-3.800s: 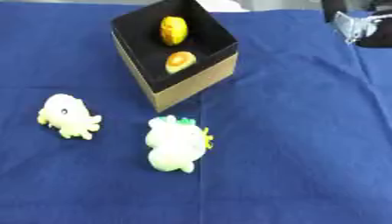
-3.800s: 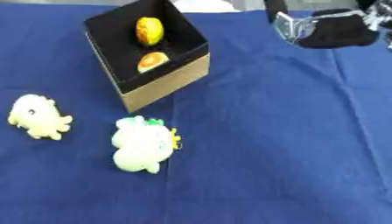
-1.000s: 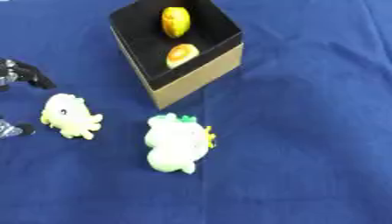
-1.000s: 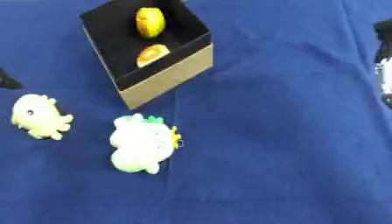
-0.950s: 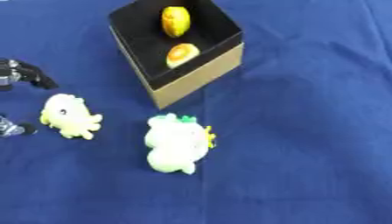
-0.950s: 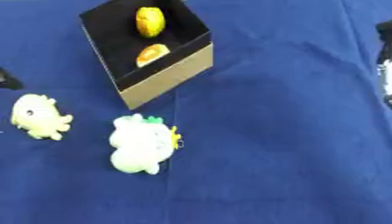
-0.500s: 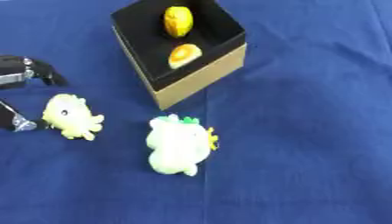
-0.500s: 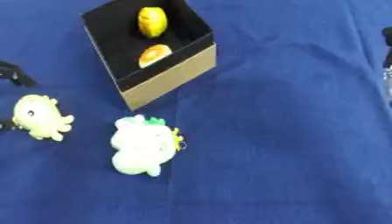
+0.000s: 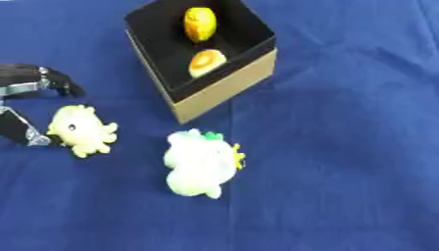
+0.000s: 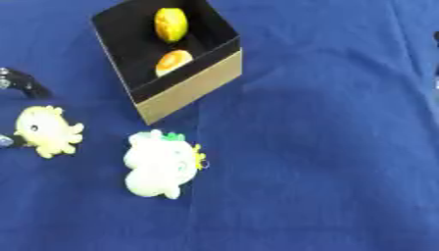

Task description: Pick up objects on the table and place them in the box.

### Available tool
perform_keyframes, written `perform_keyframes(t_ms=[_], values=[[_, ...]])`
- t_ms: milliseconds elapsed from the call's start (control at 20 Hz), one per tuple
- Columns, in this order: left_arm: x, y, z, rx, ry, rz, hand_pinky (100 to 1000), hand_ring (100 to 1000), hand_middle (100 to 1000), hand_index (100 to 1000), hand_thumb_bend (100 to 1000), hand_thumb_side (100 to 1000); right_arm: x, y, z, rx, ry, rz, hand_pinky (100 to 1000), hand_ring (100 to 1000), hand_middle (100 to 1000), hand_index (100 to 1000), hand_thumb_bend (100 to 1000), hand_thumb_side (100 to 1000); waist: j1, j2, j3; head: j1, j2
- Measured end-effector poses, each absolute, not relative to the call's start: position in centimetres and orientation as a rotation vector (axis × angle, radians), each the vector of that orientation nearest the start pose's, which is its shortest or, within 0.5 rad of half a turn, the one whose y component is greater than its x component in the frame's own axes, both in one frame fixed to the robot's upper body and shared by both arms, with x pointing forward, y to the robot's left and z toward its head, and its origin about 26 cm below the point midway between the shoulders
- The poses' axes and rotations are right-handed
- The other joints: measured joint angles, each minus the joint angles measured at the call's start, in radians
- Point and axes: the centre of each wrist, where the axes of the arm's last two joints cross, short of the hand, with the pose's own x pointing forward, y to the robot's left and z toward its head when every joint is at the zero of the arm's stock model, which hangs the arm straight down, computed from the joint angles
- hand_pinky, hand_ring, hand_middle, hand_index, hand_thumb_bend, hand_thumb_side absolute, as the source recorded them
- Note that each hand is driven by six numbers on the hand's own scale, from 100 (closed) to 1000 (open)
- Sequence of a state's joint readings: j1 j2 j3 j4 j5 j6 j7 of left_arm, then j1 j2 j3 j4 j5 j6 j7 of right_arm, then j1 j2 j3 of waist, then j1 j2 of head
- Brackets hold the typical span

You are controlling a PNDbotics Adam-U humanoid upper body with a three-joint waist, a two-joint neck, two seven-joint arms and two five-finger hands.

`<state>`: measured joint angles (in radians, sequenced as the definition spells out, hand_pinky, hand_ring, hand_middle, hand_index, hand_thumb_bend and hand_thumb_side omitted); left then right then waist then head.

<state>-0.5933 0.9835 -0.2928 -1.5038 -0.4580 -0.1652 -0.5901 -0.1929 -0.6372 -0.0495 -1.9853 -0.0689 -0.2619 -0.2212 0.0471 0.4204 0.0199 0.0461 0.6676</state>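
now two plush toys (image 9: 82,130) (image 9: 202,163) on cloth, two yellowish items (image 9: 199,23) (image 9: 206,61) in box (image 9: 225,88); left hand (image 9: 26,88) fingers apart.

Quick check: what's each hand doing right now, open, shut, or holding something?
Left hand: open, fingers either side of the yellow toy, not closed on it.
Right hand: only a sliver at the edge; cannot tell.

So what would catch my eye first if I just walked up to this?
Probably the black box at the top, with two orange-yellow things inside. Below it, on the blue cloth, lie a pale green plush and a yellow plush, with the robot's left hand open beside the yellow one.
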Motion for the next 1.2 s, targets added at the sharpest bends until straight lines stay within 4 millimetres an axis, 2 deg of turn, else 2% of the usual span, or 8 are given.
perform_keyframes(t_ms=[300, 500, 550, 600, 750, 800, 1000, 1200], values=[[37.3, 36.5, 23.9, 0.747, -1.203, -1.776, 855, 786, 748, 869, 494, 137, 28.6, -32.4, 20.9, -0.422, -2.448, 0.377, 769, 759, 621, 691, 100, 343, 0.003, 0.006, -0.001, 0.003, 0.000], [37.0, 36.3, 23.7, 0.730, -1.208, -1.797, 839, 759, 712, 829, 330, 121, 28.7, -32.3, 21.1, -0.424, -2.449, 0.361, 767, 758, 620, 689, 100, 345, 0.003, 0.006, 0.001, -0.009, 0.000], [36.9, 36.1, 23.6, 0.725, -1.218, -1.800, 838, 757, 710, 827, 320, 120, 28.7, -32.3, 21.1, -0.426, -2.448, 0.357, 767, 758, 620, 689, 100, 345, 0.003, 0.006, 0.001, -0.012, 0.000], [36.7, 35.9, 23.6, 0.721, -1.230, -1.802, 819, 733, 674, 791, 216, 116, 28.7, -32.4, 21.2, -0.427, -2.446, 0.352, 766, 758, 620, 689, 100, 345, 0.003, 0.006, 0.001, -0.013, 0.000], [36.3, 35.4, 23.6, 0.711, -1.280, -1.793, 803, 707, 638, 741, 140, 100, 28.7, -32.4, 21.2, -0.428, -2.443, 0.341, 766, 758, 620, 689, 100, 345, 0.003, 0.006, 0.004, -0.014, 0.000], [36.1, 35.3, 23.7, 0.710, -1.299, -1.786, 795, 690, 618, 697, 100, 100, 28.7, -32.4, 21.2, -0.429, -2.443, 0.340, 766, 758, 620, 689, 100, 344, 0.003, 0.005, 0.005, -0.014, 0.000], [35.6, 34.8, 24.2, 0.717, -1.360, -1.773, 794, 684, 617, 694, 100, 100, 28.7, -32.4, 21.3, -0.429, -2.444, 0.339, 766, 758, 620, 689, 100, 340, 0.000, -0.001, 0.004, -0.015, 0.000], [35.0, 34.0, 25.7, 0.731, -1.439, -1.764, 799, 680, 612, 701, 100, 100, 28.7, -32.5, 21.3, -0.433, -2.445, 0.335, 766, 758, 620, 689, 100, 338, 0.001, -0.009, 0.000, -0.018, 0.000]])
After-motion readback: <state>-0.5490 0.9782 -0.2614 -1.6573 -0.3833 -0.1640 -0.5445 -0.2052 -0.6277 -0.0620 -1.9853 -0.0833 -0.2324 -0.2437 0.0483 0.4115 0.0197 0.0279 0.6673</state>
